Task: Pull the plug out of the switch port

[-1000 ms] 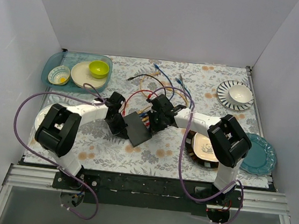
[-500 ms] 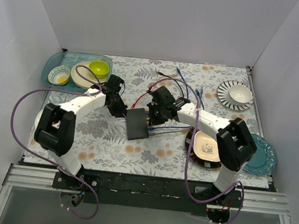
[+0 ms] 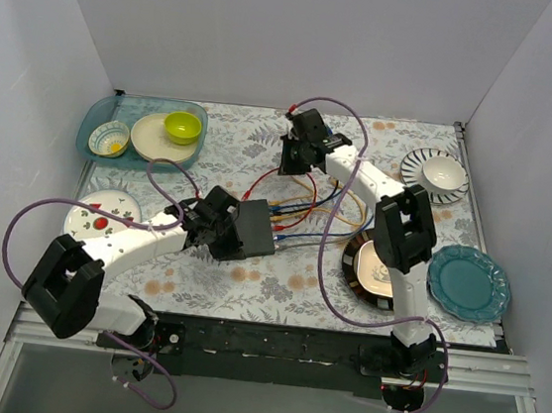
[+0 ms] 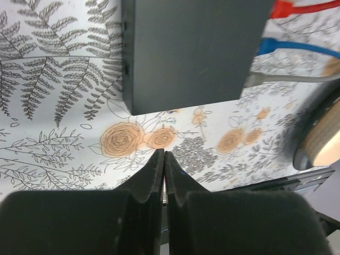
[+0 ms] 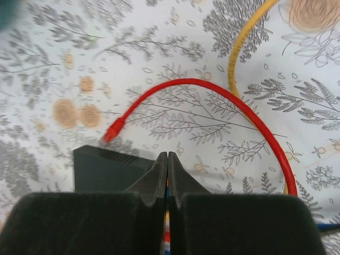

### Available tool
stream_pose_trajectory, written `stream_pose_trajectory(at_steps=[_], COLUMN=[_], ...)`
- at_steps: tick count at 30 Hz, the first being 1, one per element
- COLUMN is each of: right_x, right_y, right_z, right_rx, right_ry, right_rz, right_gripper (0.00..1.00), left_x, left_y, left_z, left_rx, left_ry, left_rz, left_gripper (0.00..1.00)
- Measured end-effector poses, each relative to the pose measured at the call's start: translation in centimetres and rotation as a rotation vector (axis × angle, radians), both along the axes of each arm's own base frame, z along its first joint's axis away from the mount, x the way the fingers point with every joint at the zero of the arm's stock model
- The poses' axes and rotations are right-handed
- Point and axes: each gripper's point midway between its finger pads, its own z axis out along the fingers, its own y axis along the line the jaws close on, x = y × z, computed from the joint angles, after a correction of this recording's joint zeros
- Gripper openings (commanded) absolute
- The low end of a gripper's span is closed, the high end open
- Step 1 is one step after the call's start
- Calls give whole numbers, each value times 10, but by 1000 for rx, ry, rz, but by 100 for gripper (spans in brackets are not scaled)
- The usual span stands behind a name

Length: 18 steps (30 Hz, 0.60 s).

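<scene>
I am finding no readable writing anywhere, the switch [image 3: 253,230] showing me only a plain dark top, the cables [image 4: 303,49] running from its right edge carrying no lettering I am making out

Pale walls [image 3: 275,37] box in a floral-patterned table [image 3: 291,290], apparently cloth-covered.

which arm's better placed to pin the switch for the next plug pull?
Left. The left gripper, shut, sits right at the edge of the switch opposite the plugged cables. The right gripper, also shut, is away toward the far side of the table.
</scene>
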Motion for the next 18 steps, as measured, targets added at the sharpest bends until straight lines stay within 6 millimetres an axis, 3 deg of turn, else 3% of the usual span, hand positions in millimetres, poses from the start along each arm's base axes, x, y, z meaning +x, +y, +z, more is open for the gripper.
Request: stream_pose_trajectory(at_steps=[3,6,13,15,18], right_x=[-1,-6,-5,-8,-19], right_y=[-7,-15,-20,-22,-27], right_z=[-42,-66,-73,-78,-87], right_rx=[-46,-83,-98,-105,-114], right_ry=[86,150,169,177,202], right_rz=[-10,-16,-22,-21,-17], right_gripper=[1,1,1,1,1], left_x=[-11,-13,-19,-22,-22], left_y=[-3,-13,-32,-35,-48], left_z=[-13,-18,-40,-52,-54], left_rx=[-10,-33,-91,-92,-148], left_ry=[35,42,95,132,167], left_rz=[-24,-52,-103,-111,-128], left_gripper=[0,0,0,0,0])
